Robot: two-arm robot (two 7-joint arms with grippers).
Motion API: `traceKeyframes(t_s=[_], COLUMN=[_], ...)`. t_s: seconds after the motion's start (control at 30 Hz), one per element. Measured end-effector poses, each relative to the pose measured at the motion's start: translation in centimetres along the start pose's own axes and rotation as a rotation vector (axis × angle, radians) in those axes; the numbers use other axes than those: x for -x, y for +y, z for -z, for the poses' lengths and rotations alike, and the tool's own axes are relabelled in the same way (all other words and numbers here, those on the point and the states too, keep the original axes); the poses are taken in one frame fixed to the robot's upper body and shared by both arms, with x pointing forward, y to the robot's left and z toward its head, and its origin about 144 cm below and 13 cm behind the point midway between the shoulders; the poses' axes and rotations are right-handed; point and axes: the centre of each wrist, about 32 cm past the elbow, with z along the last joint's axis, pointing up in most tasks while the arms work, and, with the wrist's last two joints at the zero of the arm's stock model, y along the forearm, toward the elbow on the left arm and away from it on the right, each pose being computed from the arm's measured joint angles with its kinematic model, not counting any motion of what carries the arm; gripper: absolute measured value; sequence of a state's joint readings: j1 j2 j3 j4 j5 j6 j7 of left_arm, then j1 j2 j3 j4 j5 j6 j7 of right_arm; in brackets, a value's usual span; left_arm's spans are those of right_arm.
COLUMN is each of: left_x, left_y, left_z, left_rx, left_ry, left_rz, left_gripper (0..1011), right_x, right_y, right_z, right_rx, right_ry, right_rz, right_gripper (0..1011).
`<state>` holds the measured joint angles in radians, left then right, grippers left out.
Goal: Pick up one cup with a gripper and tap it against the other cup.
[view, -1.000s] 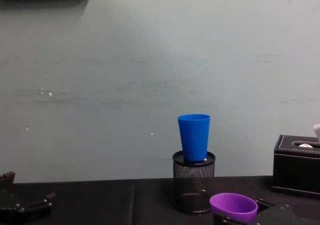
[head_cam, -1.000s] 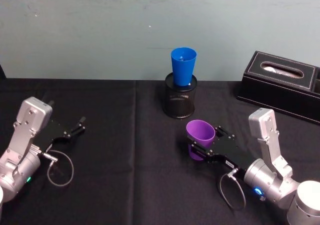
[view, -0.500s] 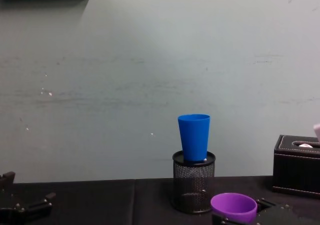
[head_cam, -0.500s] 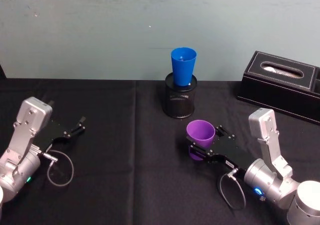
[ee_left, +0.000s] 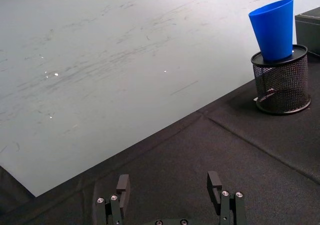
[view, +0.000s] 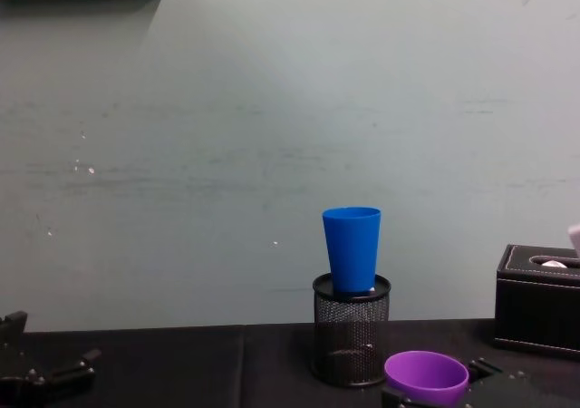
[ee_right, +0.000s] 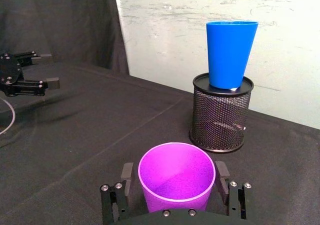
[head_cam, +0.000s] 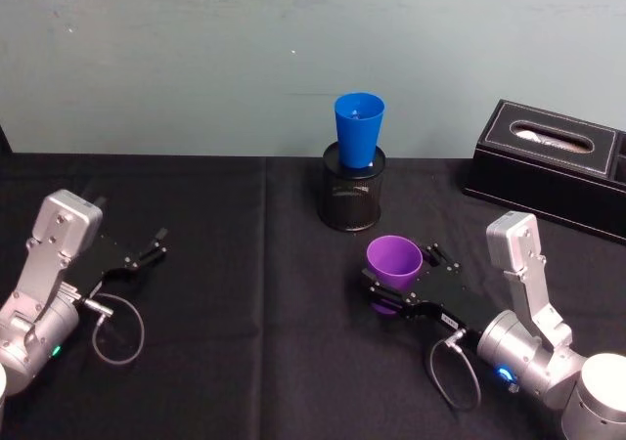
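Right tool [head_cam: 401, 266]: open around the purple cup [head_cam: 394, 260] below its rim, low over the bench [head_cam: 245, 293], in front of the holder [head_cam: 352, 203].
Blue cup [head_cam: 358, 127]: upright on holder, apart from purple.
Handling: likely light, slick, flexes; grip mid-wall, tap gently.
Left tool [ee_left: 168, 184]: idle, jaws apart.

- Purple cup [view: 426, 377]: lower part lost at the chest view's bottom edge.
- Blue cup [head_cam: 358, 127]: base in view on top of the mesh pen holder [head_cam: 352, 203].
- Tissue box [view: 542, 304]: cut by the right edge.
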<state>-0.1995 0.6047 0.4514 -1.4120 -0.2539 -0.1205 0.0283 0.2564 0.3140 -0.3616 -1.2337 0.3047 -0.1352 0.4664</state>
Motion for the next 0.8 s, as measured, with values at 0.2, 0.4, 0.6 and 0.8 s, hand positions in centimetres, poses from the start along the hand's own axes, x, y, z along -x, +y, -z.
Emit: traceKeyframes(t_s=[0.2,0.4,0.6,0.8], left_x=[0.00,0.00,0.00,0.00], left_y=[0.00,0.00,0.00,0.00], left_z=[0.00,0.00,0.00,0.00], left_rx=[0.000,0.000,0.000,0.000], left_ry=[0.000,0.000,0.000,0.000], left_rz=[0.000,0.000,0.000,0.000], left_gripper=[1011,1011,1011,1011], right_x=[0.00,0.08,0.22,0.24], right_y=[-0.01,-0.07,-0.24,-0.48], right_z=[0.00,-0.21,-0.37,-0.49], right_rx=[-0.001,-0.015,-0.031,-0.058], right_ry=[-0.001,-0.019,-0.033,-0.039], right_rz=[0.000,-0.005,-0.006,0.008], right_gripper=[1003,1003,1003,1003])
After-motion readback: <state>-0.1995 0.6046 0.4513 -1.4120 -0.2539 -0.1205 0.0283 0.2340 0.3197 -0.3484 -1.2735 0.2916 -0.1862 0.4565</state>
